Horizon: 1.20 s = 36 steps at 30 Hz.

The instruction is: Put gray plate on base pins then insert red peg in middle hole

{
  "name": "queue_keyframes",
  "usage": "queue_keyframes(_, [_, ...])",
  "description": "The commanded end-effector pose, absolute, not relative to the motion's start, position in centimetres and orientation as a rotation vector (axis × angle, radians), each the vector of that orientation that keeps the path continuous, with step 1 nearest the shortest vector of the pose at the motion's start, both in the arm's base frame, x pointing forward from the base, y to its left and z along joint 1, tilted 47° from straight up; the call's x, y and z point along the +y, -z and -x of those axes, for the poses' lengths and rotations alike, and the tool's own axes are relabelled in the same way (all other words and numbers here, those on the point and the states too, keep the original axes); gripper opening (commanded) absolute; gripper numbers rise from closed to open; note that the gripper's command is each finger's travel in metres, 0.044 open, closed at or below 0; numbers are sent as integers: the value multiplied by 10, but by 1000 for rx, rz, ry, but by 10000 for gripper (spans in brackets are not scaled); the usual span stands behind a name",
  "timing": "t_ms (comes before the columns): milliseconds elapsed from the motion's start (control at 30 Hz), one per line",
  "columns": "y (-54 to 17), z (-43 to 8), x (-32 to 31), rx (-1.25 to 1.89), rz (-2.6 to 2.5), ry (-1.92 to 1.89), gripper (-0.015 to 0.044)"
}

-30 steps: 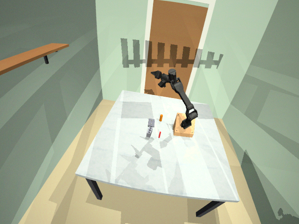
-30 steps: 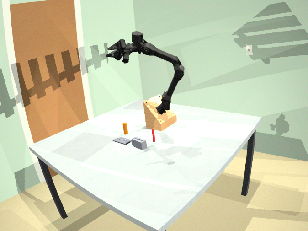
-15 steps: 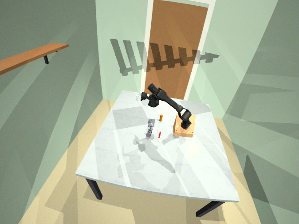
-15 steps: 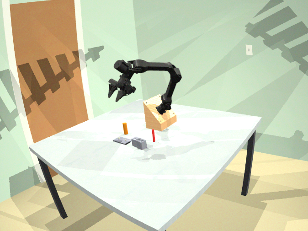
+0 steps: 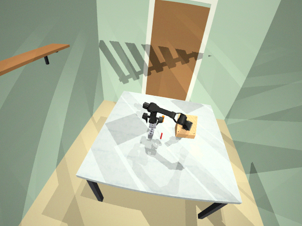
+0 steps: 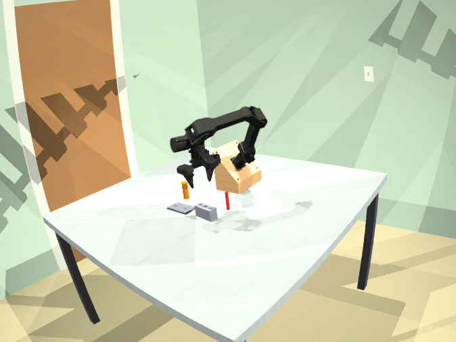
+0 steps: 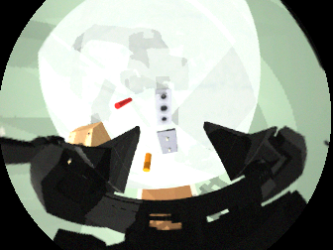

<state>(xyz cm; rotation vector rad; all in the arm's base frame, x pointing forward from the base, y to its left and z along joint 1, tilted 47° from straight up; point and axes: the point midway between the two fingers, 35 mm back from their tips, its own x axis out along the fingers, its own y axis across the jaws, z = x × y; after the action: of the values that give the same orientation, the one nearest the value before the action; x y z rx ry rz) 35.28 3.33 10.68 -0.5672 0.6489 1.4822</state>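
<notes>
The gray plate point(image 5: 150, 136) point(image 6: 206, 212) point(image 7: 159, 102) is a thick block with three holes in a row, resting on the table directly beside the base. The thin gray base point(image 5: 152, 125) point(image 6: 179, 208) point(image 7: 163, 145) has two pale upright pins with nothing on them. The red peg point(image 5: 161, 135) point(image 6: 227, 200) point(image 7: 123, 103) stands upright beside the plate. My gripper point(image 5: 152, 122) point(image 6: 200, 183) point(image 7: 172, 127) is wide open and empty, pointing down above the base area. In the top view it partly hides the base.
An orange cylinder point(image 5: 163, 117) point(image 6: 185, 190) point(image 7: 147, 162) stands near the base, partly behind a finger in the top view. The wooden mounting block point(image 5: 185, 134) point(image 6: 227, 181) point(image 7: 88, 133) carries the arm on the white table point(image 5: 126, 160) point(image 6: 171, 273).
</notes>
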Motion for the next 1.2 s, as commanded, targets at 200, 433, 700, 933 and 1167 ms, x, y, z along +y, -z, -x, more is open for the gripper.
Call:
queue_keyframes(200, [-88, -347, 53, 670, 521, -1497, 440])
queue_keyframes(433, [-60, -344, 83, 667, 518, -1498, 440])
queue_keyframes(700, [-47, -341, 91, 666, 518, -1498, 440])
queue_keyframes(933, [-40, -341, 98, 667, 518, -1498, 440])
queue_keyframes(1167, [-32, -342, 107, 667, 519, -1498, 440])
